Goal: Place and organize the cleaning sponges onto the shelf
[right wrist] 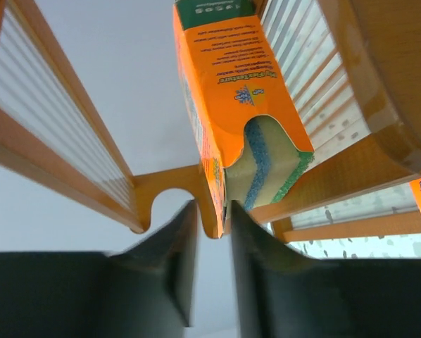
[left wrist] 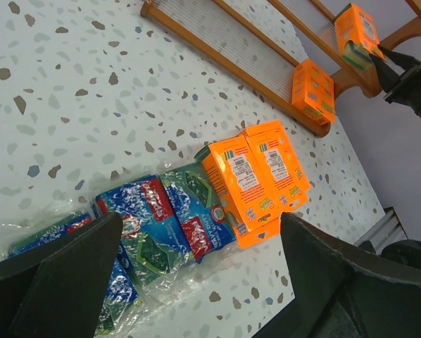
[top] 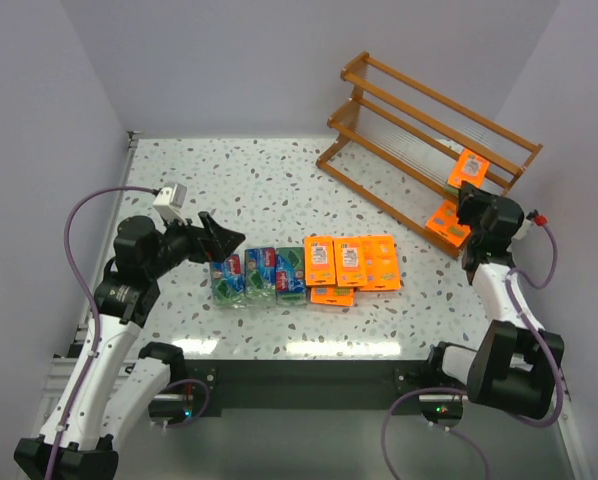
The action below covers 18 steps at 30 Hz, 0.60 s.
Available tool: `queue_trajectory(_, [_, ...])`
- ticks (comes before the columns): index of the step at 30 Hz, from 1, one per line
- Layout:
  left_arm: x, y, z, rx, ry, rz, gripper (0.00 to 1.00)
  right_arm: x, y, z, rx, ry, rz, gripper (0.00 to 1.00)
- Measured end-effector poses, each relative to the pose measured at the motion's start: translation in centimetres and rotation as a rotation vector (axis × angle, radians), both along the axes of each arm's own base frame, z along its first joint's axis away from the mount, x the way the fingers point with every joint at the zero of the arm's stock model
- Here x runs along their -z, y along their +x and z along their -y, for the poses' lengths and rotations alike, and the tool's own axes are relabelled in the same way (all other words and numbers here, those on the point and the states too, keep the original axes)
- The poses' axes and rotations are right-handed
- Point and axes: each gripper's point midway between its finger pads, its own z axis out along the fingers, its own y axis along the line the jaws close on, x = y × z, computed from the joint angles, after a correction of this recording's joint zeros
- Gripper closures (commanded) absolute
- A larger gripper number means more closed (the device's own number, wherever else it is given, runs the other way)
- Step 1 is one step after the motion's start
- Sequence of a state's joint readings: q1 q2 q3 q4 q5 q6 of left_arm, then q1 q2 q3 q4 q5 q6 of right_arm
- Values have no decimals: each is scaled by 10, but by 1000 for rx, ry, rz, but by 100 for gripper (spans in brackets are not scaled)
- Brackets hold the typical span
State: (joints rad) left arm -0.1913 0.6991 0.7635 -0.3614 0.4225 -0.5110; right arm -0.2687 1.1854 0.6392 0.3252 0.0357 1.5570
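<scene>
The shelf (top: 399, 135) stands at the far right. One orange sponge pack (top: 471, 168) leans on its middle tier and another (top: 446, 222) on the lowest. My right gripper (top: 469, 195) is just below the upper pack (right wrist: 231, 91). In the right wrist view its jaws (right wrist: 212, 218) are slightly parted just in front of the pack's bottom edge, with a gap on the left side. Several orange packs (top: 351, 262) and three green-and-blue packs (top: 261, 275) lie mid-table. My left gripper (left wrist: 200, 232) hovers open over the green-and-blue packs (left wrist: 161, 218), holding nothing.
Walls close in the table on the left, back and right. The shelf's end post (right wrist: 161, 186) sits right beside my right fingers. Bare speckled tabletop (top: 249, 190) stretches between the packs and the back wall.
</scene>
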Motion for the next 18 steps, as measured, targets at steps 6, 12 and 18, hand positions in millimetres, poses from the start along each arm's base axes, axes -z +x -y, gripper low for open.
queue_trajectory(6, [0, 0, 0, -1, -1, 0, 0, -30, -16, -14, -54, -9, 57, 17])
queue_trajectory(12, [0, 2, 0, -2, -2, -2, 0, -60, -39, -34, -140, -62, 38, 17])
queue_trajectory(18, [0, 3, 0, -12, -7, -7, 0, -22, -77, -92, -382, -143, -173, 22])
